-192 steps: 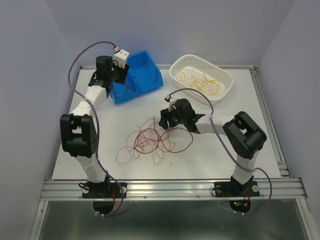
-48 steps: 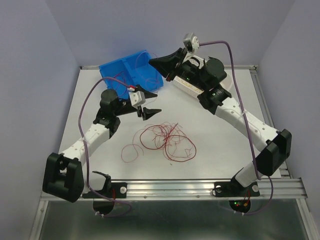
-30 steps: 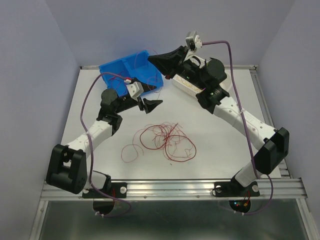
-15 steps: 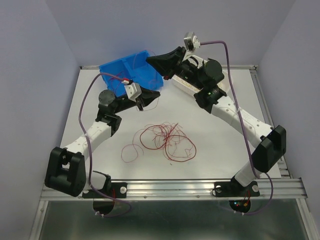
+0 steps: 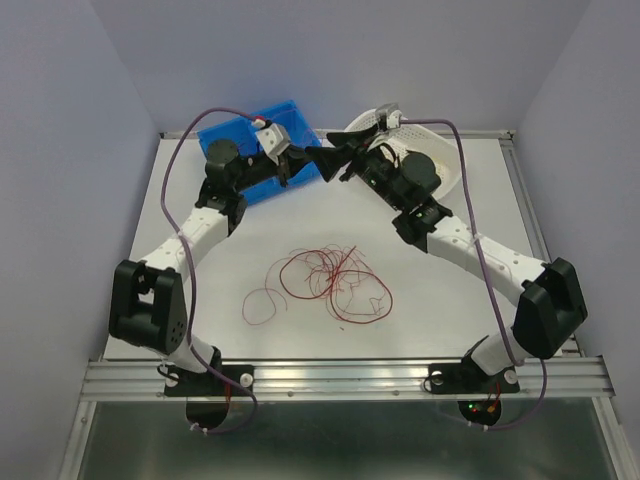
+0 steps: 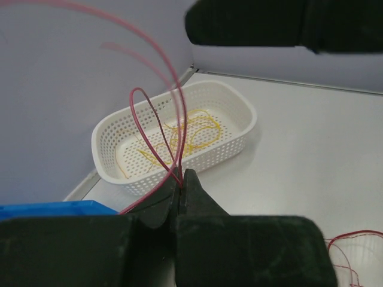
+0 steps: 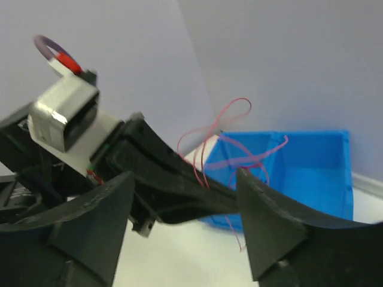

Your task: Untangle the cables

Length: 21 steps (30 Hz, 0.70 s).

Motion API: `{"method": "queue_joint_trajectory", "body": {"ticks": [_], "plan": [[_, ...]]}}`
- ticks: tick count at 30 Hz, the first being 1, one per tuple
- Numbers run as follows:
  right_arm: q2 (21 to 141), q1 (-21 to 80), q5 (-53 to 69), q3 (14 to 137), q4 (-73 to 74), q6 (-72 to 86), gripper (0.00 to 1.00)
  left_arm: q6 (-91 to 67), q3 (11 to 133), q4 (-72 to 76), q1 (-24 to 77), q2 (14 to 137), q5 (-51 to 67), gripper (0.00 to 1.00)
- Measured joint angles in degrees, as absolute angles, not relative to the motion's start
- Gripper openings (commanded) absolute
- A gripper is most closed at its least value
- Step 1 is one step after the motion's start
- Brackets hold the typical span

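1. Top view: L gripper (image 5: 290,164) & R gripper (image 5: 323,160) meet tip-to-tip, raised over the right end of the blue bin (image 5: 235,140), beside the white basket (image 5: 448,172). The red cables (image 5: 330,280) lie tangled mid-table (image 5: 470,300), well apart from both, on the bases' side.
2. L wrist: L jaws clamped on one red strand (image 6: 181,137), which loops up from the tips. Yellow cables (image 6: 191,128) sit in the basket beyond.
3. R wrist: R fingers (image 7: 96,227) spread wide, holding nothing. L's tips & the strand sit between them, the strand running roughly upright, bin behind. R is opening & moving, not closing.
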<state>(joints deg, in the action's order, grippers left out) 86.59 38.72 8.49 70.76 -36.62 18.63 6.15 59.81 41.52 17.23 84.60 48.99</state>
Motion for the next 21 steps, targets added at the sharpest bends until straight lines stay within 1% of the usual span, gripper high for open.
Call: {"method": "queue_joint_trajectory", "body": {"ticks": [3,4,10,13,18,21], "plan": [[86.6,38.7,2.0,67.0,-36.3,18.0,0.84,6.9,67.7,37.0,16.1,90.4,48.7,0.00],[86.6,38.7,-0.1,65.8,-36.2,17.9,0.87,7.1,71.3,35.4,15.8,92.9,48.6,0.00],[85.1,38.7,-10.2,57.6,-36.4,18.2,0.88,10.4,95.7,24.8,14.3,108.9,47.4,0.00],[83.3,38.7,-12.6,54.2,-36.6,18.4,0.88,10.5,104.1,23.5,13.1,116.5,47.5,0.00],[78.8,38.7,-15.8,49.2,-37.4,19.1,0.88,7.7,115.0,23.7,10.3,128.7,48.5,0.00],[76.6,38.7,-16.9,47.1,-38.0,19.1,0.88,6.3,117.8,23.4,8.6,134.2,48.1,0.00]]}}
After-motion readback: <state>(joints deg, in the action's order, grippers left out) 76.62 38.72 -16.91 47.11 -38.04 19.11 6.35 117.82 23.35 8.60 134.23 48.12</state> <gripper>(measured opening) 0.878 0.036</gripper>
